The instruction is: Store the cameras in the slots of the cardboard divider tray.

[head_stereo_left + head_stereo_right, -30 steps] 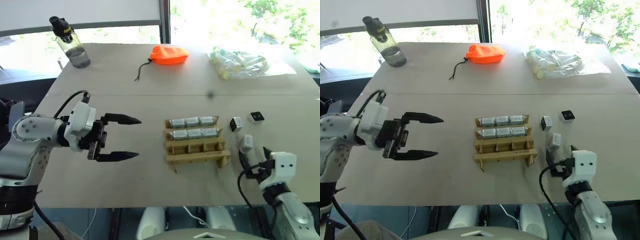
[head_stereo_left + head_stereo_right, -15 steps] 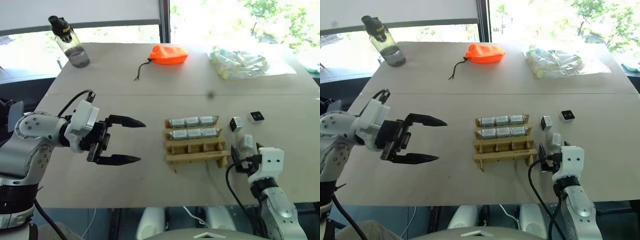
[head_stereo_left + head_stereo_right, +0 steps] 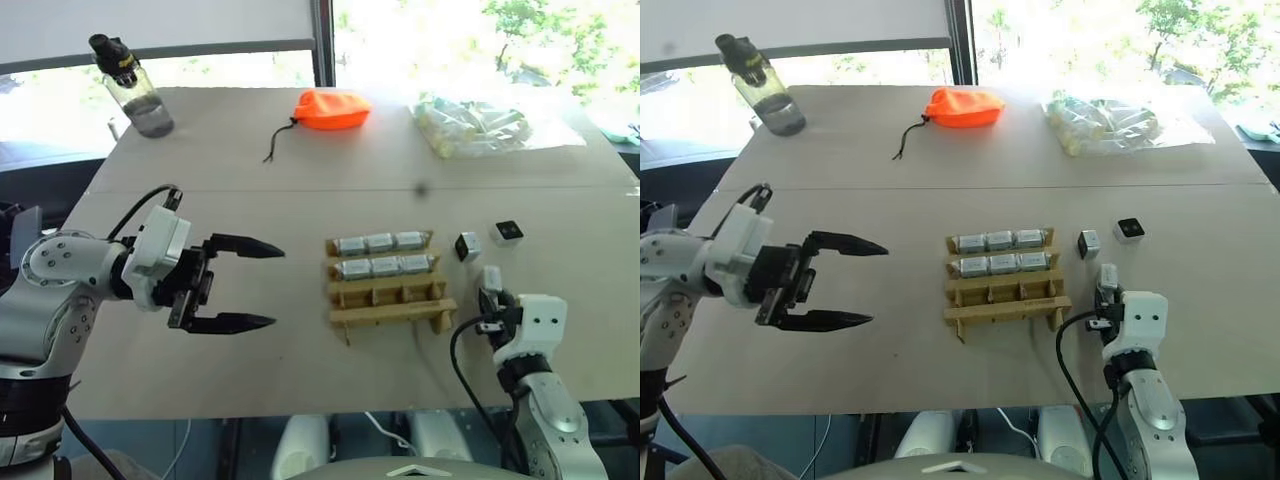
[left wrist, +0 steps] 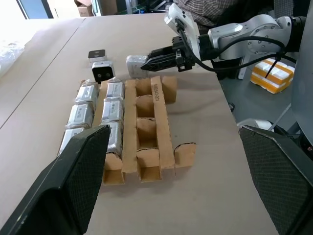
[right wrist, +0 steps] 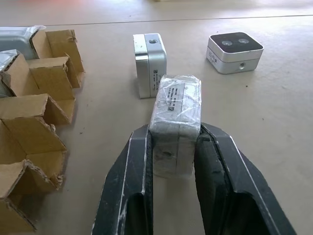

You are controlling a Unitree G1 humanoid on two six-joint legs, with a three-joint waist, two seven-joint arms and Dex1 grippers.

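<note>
Beside the cardboard divider tray (image 3: 390, 285), on the bench (image 3: 300, 180), the right pincer (image 5: 173, 142) is clamped on one wrapped camera (image 5: 176, 105). Six cameras (image 3: 385, 255) fill two tray rows. Left pincer (image 3: 240, 285) hangs spread apart.

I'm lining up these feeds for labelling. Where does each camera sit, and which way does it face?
Left and right eye views: on the head, looking down over the table; both arms show.
Left wrist view: looks past the open left gripper across the cardboard divider tray toward the right gripper.
Right wrist view: looks along the right gripper's fingers, shut on a wrapped camera.
Shared: tray and held camera.
</note>
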